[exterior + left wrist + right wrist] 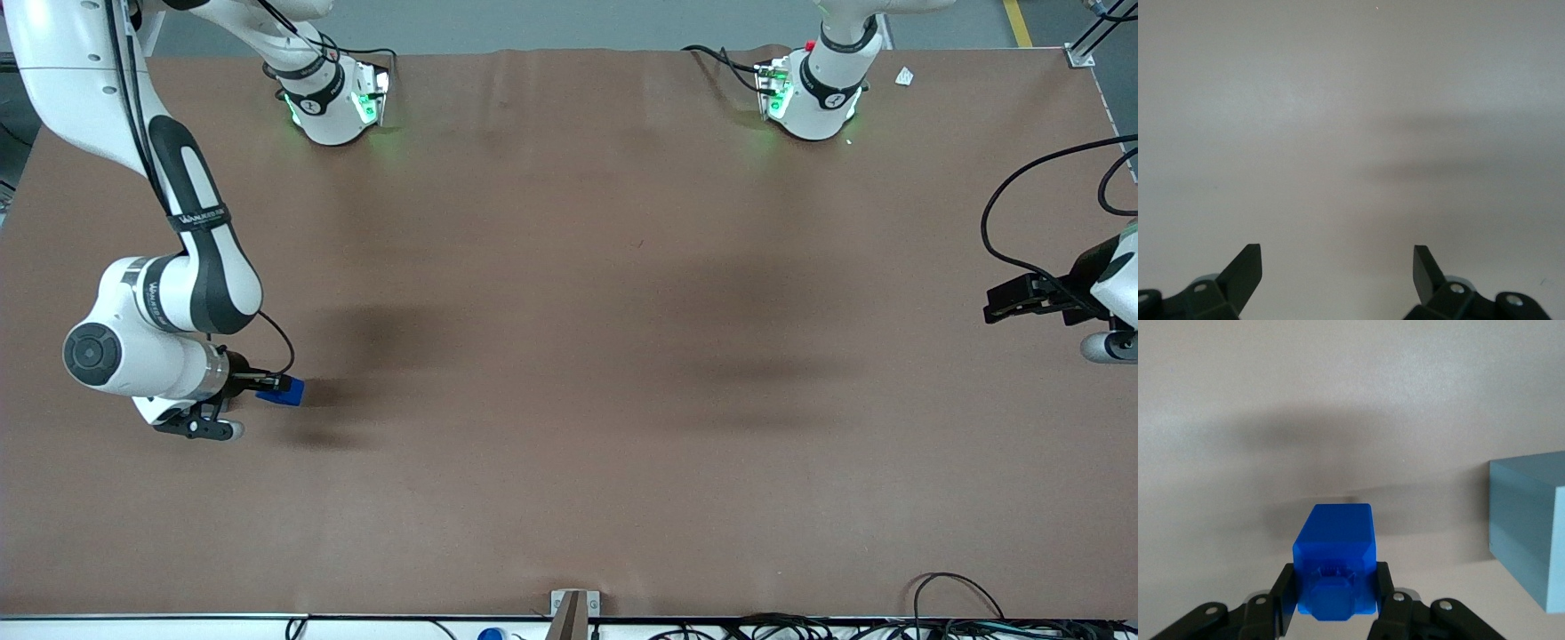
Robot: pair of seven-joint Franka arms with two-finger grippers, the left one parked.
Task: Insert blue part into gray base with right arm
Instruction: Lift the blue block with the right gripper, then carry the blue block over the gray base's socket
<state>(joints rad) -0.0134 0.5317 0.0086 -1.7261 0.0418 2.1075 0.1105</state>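
While gripper (1336, 600)-held — blue part (1336, 547), stub camera-ward

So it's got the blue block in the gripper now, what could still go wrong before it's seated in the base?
1. The gripper holds the blue part only near its stub end, so most of it sticks out and could tilt on contact.
2. The gray base shows only in the right wrist view; the arm hides it from the front camera, so alignment may be hard to check.

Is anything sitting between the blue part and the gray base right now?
Nothing visible. The tool is shut on the blue part, and the wrist view shows only bare table between it and the gray base.
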